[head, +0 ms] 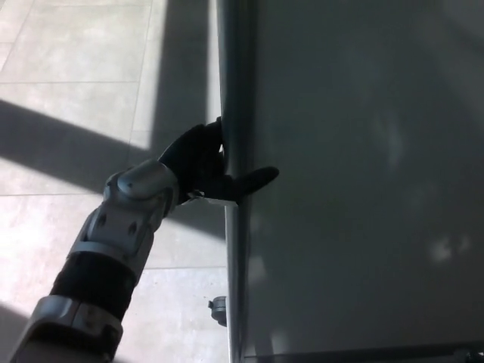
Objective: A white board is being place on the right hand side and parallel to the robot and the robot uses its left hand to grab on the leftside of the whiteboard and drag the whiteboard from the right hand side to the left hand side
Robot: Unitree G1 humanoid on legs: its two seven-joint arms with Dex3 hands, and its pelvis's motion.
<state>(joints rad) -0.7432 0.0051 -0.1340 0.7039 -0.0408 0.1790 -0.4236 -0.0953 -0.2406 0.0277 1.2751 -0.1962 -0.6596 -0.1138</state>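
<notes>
One whiteboard [363, 189] fills the right of the view, its metal left edge [234, 227] running top to bottom. One left hand [208, 162] reaches around that edge, thumb [257, 180] across the board face. One caster [218, 310] shows below, over the tiled floor [76, 76].

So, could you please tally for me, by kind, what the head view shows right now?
Whiteboards: 1, the whiteboard
Robot hands: 1, the left hand, around the board's left edge
Casters: 1, a small caster by the board's lower left corner
Total: 3
</notes>
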